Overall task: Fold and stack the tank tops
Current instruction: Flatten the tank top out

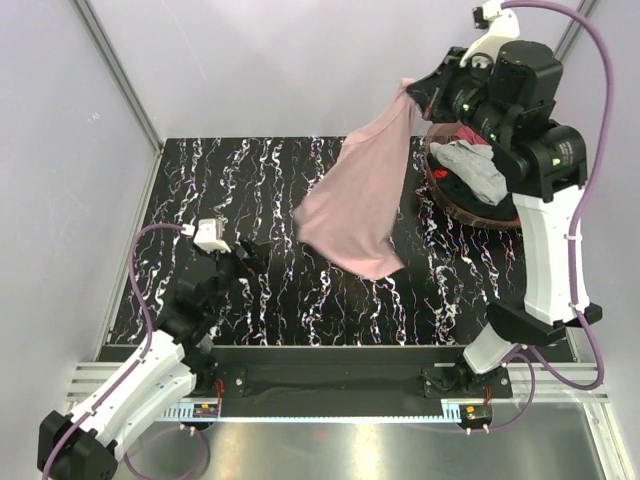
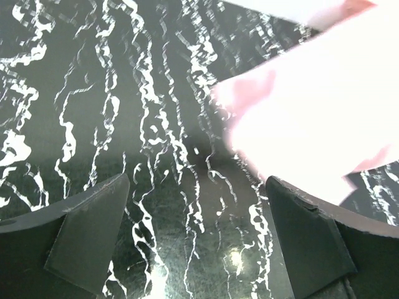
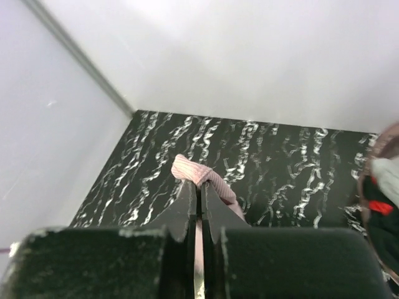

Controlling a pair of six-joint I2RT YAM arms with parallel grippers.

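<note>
Left pincer (image 1: 238, 262), nearest the bases: jaws apart, nothing between them, low over the table (image 1: 250, 180). Its wrist view shows bare table under the fingertips and the pink tank top (image 2: 312, 106) ahead and to its right, washed out by glare.

Right pincer (image 1: 415, 95), further out and raised high: jaws clamped on a bunched fold of the pink tank top, which hangs below it and to its left. Whether the lower hem touches the table cannot be told.

Beside and beneath the right pincer stands the basket (image 1: 470, 212), holding a grey tank top (image 1: 475, 165) and at least one red tank top (image 3: 379, 207).

Assessment: early stage. One garment is lifted out and unfolded. No stack is on the table, and the others wait in the basket.

The right wrist and overhead views confirm the closed grip. Only the overhead view shows the whole garment.
</note>
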